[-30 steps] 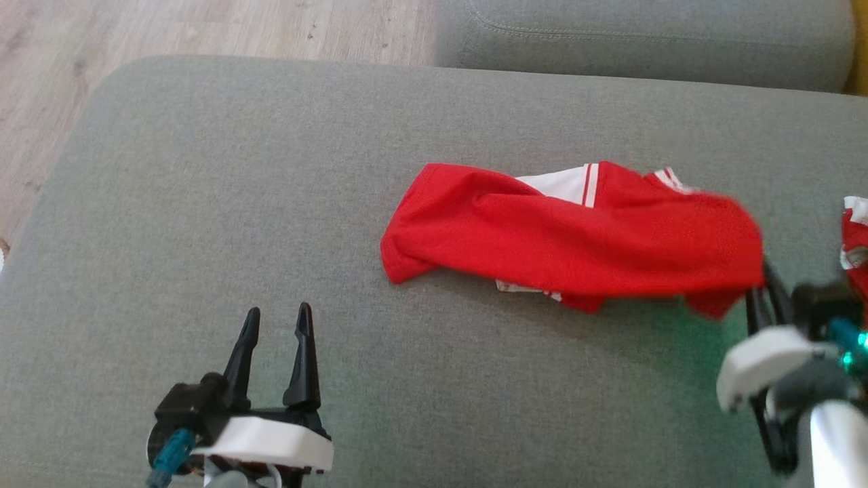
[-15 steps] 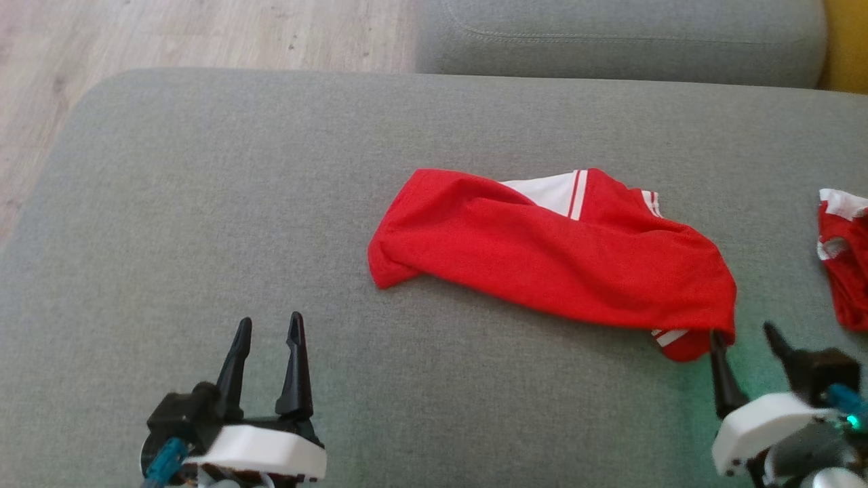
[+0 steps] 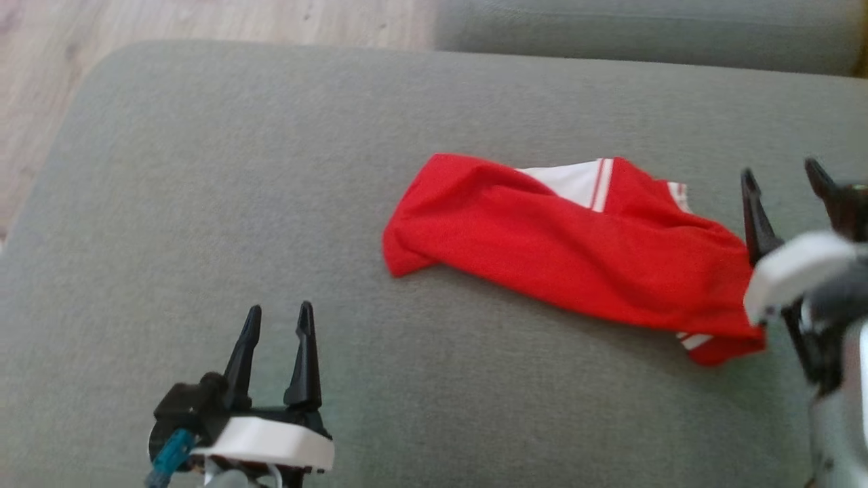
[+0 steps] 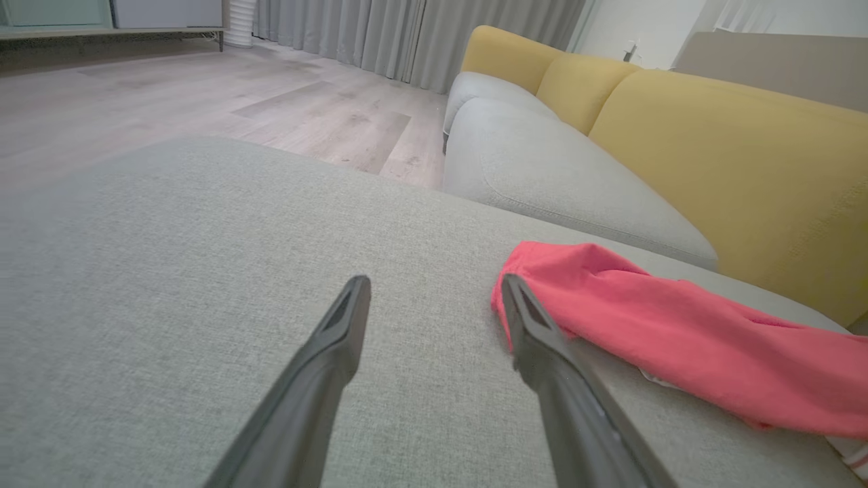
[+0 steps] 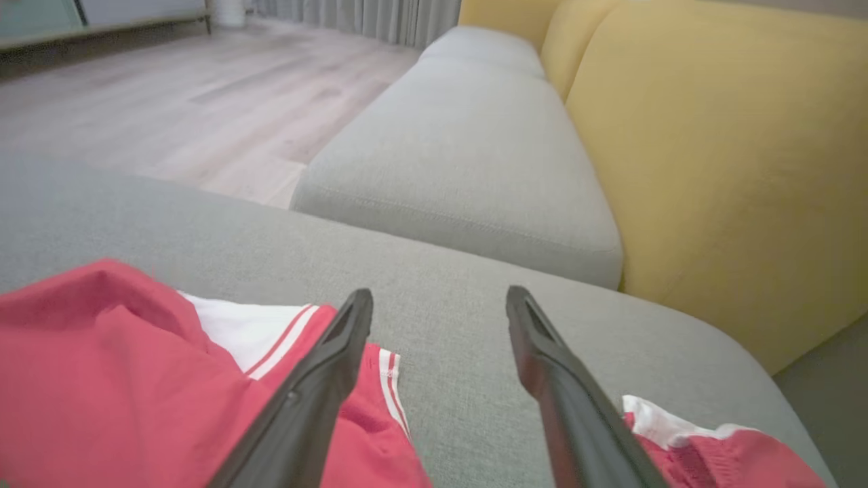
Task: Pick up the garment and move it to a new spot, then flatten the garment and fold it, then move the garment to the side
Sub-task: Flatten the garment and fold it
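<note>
Your red garment lies crumpled on the grey cushion. Your right hand hovers released just beside its right end. Your left hand is released too, well apart.

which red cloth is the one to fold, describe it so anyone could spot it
On the wide grey cushion before the yellow sofa, look near the middle. The garment is the long crumpled red one with a white striped panel. The other red cloth lies apart at the cushion's right end, beyond the right tool.

Home living room: sofa, curtains, wood floor
</note>
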`<state>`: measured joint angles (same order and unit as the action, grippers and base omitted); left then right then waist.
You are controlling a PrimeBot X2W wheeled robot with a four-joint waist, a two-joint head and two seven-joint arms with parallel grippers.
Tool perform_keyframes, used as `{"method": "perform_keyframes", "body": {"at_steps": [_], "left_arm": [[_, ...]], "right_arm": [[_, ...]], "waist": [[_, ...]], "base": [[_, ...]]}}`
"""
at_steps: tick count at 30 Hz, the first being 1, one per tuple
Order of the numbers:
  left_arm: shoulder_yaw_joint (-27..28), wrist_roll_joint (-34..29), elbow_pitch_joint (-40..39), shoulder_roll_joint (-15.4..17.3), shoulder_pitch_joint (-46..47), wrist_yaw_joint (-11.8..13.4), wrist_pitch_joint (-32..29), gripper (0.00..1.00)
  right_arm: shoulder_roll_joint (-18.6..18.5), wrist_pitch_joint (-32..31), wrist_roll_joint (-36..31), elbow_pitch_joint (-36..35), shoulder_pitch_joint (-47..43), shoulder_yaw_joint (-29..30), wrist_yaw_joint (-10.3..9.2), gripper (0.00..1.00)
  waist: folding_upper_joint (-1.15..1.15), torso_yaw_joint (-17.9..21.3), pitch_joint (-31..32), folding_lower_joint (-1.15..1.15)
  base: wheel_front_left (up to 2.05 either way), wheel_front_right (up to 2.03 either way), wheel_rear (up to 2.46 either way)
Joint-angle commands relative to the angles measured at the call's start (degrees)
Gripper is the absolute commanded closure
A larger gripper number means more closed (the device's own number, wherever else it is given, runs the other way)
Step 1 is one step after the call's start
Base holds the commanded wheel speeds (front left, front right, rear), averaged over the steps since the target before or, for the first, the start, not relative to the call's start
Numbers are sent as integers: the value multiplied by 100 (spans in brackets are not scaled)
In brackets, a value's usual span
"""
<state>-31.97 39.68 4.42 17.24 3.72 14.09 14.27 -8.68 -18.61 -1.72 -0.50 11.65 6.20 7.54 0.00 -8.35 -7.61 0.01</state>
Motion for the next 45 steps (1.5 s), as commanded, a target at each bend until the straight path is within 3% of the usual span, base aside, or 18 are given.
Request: {"method": "perform_keyframes", "body": {"at_steps": [1,5,11,19,20,21,22,23,24,36,45], "left_arm": [[143,-84,-149,9,304,-37,57,0],[111,-110,-109,-46,392,-81,59,0],[77,-142,-66,-107,454,-129,62,0],[58,-200,1,-227,567,-195,67,0],[64,-207,12,-239,573,-197,68,0],[69,-214,22,-248,577,-201,68,0],[75,-221,32,-258,579,-204,68,0],[82,-228,42,-266,579,-206,69,0],[93,-232,52,-273,578,-209,69,0],[208,-288,132,-292,533,-245,72,0],[213,-275,159,-267,498,-257,72,0]], "right_arm": [[-351,-273,94,264,521,-319,-5,0],[-848,-764,311,1223,1235,-855,-5,0],[-1191,-1276,879,2109,1923,-1644,-5,0],[-1344,-1847,1301,3212,2512,-2160,-5,0],[-1340,-1893,1361,3316,2548,-2196,-5,18],[-1330,-1928,1423,3411,2577,-2217,-5,57],[-1317,-1954,1491,3487,2598,-2237,-5,71],[-1306,-1941,1563,3543,2619,-2236,-5,93],[-1300,-1879,1617,3580,2643,-2214,-5,100],[-1111,-90,1604,3257,3420,-2038,-5,100],[-275,1210,996,3241,4351,-1474,-5,100]], "waist": [[0,-201,-143,-1],[0,-461,-295,-1],[0,-735,-485,-1],[0,-1009,-731,-1],[0,-1023,-744,-1],[0,-1033,-753,-1],[0,-1039,-758,-1],[0,-1040,-762,-1],[0,-1036,-764,-1],[0,-691,-534,-1],[0,-591,-273,-1]], "base": [[0,0,0],[0,0,0],[0,0,0],[0,0,0],[0,0,0],[0,0,0],[0,0,0],[0,0,0],[0,0,0],[0,0,0],[0,0,0]]}}
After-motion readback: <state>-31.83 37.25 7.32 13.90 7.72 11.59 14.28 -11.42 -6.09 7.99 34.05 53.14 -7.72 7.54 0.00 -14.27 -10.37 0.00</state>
